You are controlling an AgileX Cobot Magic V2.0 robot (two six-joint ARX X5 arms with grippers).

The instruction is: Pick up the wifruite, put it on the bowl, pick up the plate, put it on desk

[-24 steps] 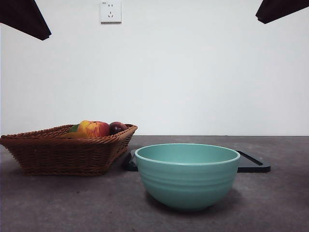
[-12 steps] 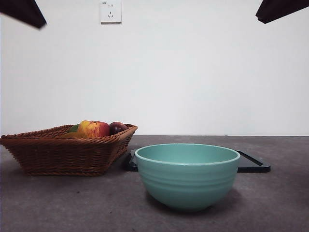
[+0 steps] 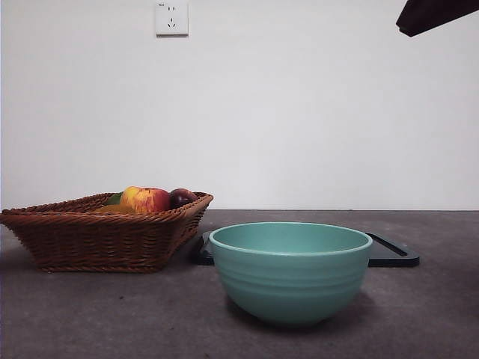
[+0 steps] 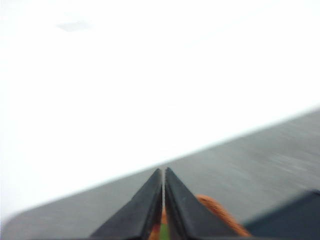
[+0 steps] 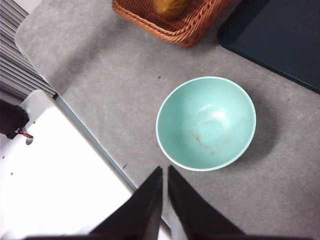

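The teal bowl (image 3: pixel 290 269) stands empty on the desk (image 3: pixel 112 314) at the front; the right wrist view shows its bare inside (image 5: pixel 206 123). Behind it lies a flat black plate (image 3: pixel 393 256) shaped like a tray. I cannot make out the wifruite; the basket's fruit partly hide one another. My right gripper (image 5: pixel 165 171) is shut and empty, high above the desk's edge near the bowl. My left gripper (image 4: pixel 163 172) is shut in a blurred view, raised over the basket's rim (image 4: pixel 220 215).
A brown wicker basket (image 3: pixel 105 235) at the left holds a red-yellow apple (image 3: pixel 146 199) and a dark purple fruit (image 3: pixel 182 197). A black arm tip (image 3: pixel 434 15) shows at the top right corner. A wall socket (image 3: pixel 171 18) is behind.
The black arm tip at the top left corner of the front view has risen and gone out of the picture. Bowl, basket and plate have not moved.
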